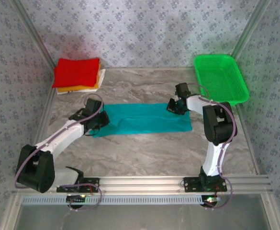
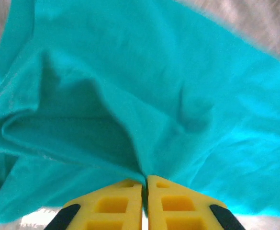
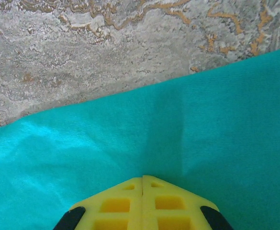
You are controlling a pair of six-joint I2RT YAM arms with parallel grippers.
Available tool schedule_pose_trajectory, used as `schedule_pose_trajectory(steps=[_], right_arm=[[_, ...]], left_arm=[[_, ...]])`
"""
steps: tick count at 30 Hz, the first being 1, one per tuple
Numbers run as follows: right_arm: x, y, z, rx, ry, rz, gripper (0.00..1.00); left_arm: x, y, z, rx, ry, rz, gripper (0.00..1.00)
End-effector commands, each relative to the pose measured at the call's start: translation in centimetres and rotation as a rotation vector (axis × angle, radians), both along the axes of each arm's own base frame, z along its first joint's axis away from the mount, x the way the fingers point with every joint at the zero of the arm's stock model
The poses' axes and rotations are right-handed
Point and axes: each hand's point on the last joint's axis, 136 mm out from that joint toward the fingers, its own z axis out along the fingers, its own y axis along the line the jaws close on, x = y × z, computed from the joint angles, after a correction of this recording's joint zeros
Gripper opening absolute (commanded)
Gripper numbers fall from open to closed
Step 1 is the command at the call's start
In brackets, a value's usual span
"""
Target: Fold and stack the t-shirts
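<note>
The marbled tabletop [image 1: 149, 148] carries a teal t-shirt [image 1: 147, 120] folded into a long band that spans from the left claw [image 1: 97, 122] to the right claw [image 1: 175, 106]. Its far-left corner is hidden under the left arm. Beyond the right claw and to its right sits a green basket [image 1: 220, 76]. Far beyond the left claw lies a stack with a red t-shirt [image 1: 76, 72] on top. It covers most of an orange-yellow t-shirt [image 1: 97, 82] and a white t-shirt [image 1: 65, 90], so only their edges show. In the left wrist view the left claw [image 2: 144, 182] has its yellow fingers [image 2: 116, 203] pressed together, pinching a raised fold of the teal t-shirt [image 2: 187, 96]; the cloth's outer edges are blurred. The right claw [image 3: 142, 179] is likewise closed on the teal t-shirt [image 3: 226, 124] at its far edge, with a faint crease running from the tips
</note>
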Motion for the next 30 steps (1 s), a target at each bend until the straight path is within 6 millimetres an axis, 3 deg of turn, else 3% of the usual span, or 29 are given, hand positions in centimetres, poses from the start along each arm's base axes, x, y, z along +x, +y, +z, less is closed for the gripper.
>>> schedule_pose_trajectory(steps=[1,4,9,12,15,19,23,25,27,30], right_arm=[[0.1,0.1,0.0,0.008,0.025,-0.001,0.00],[0.1,0.1,0.0,0.005,0.028,0.002,0.00],[0.1,0.0,0.3,0.000,0.024,0.003,0.00],[0.2,0.0,0.7,-0.004,0.014,0.002,0.00],[0.2,-0.1,0.5,-0.014,0.017,-0.003,0.00],[-0.1,-0.1,-0.2,-0.011,0.038,-0.012,0.00],[-0.5,-0.5,-0.9,-0.009,0.055,-0.035,0.00],[-0.6,-0.6,-1.2,0.003,0.065,-0.043,0.00],[-0.7,-0.6,-1.3,0.016,0.075,-0.053,0.00],[-1.5,-1.1,-1.7,0.014,0.091,-0.079,0.00]], left_arm=[[-3.5,0.5,-4.1,0.035,0.138,0.026,0.18],[-4.3,0.8,-4.0,0.070,0.134,0.037,0.21],[-3.3,2.3,1.9,0.095,-0.038,0.080,0.23],[-1.8,2.8,5.1,0.067,-0.115,0.083,0.22],[0.9,2.7,6.2,0.036,-0.146,0.074,0.21],[5.0,2.1,5.0,0.035,-0.150,0.067,0.10],[8.7,1.1,1.8,-0.020,-0.120,0.057,0.08],[10.0,0.5,0.1,-0.019,-0.077,0.029,0.01],[10.0,-0.2,-1.4,-0.010,-0.020,0.003,0.00],[8.0,-0.7,-4.1,-0.002,0.067,0.001,0.00]])
